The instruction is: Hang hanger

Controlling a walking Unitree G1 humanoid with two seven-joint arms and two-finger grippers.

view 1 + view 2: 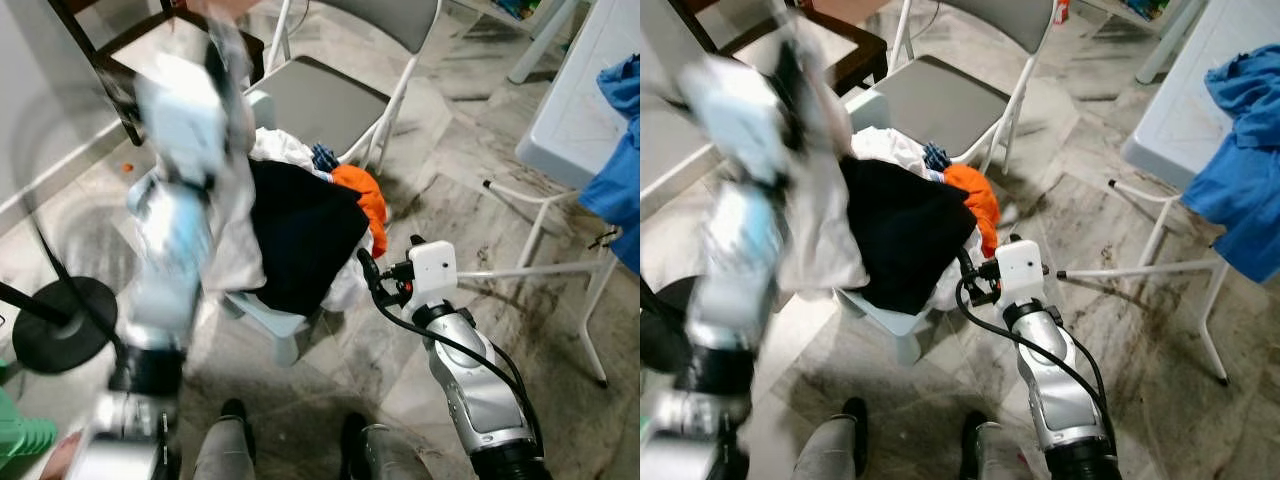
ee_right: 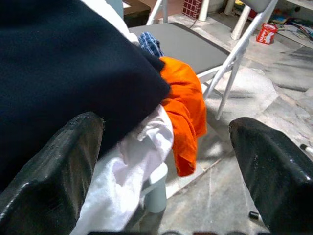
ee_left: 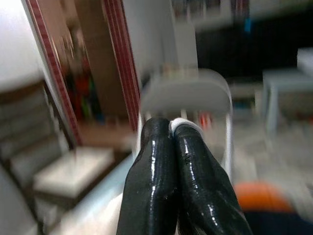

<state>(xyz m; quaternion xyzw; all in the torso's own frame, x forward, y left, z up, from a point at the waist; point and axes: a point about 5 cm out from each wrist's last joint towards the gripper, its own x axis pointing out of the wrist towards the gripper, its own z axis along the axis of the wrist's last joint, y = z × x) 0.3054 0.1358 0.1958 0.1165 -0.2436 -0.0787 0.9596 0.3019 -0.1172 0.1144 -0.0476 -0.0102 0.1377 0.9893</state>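
Head views: left arm (image 1: pixel 175 230) is motion-blurred, raised along the left of the frame, with pale cloth (image 1: pixel 235 230) trailing beside it. No hanger shape resolves in the blur, so I can't tell its long axis or which way it lies from the tip. Right end effector (image 1: pixel 368 272) sits centre frame, just right of the clothes pile (image 1: pixel 300 235) on a small pale stool (image 1: pixel 285 325).

Left wrist view: left end effector (image 3: pixel 171 129) has its 2 fingers pressed together on a thin white sliver, possibly cloth or hanger; can't tell which. Beyond it, blurred: the grey folding chair (image 3: pixel 188 95) and a doorway.

Right wrist view: right end effector (image 2: pixel 164 129) spread wide, empty, pointing at the black garment (image 2: pixel 63 63) and orange garment (image 2: pixel 186 105).

Judgement: the left arm is nearer the task item. Open floor lies lower centre and right; the chair sits upper centre, and the bench (image 1: pixel 590 90) and its legs crowd the right edge.
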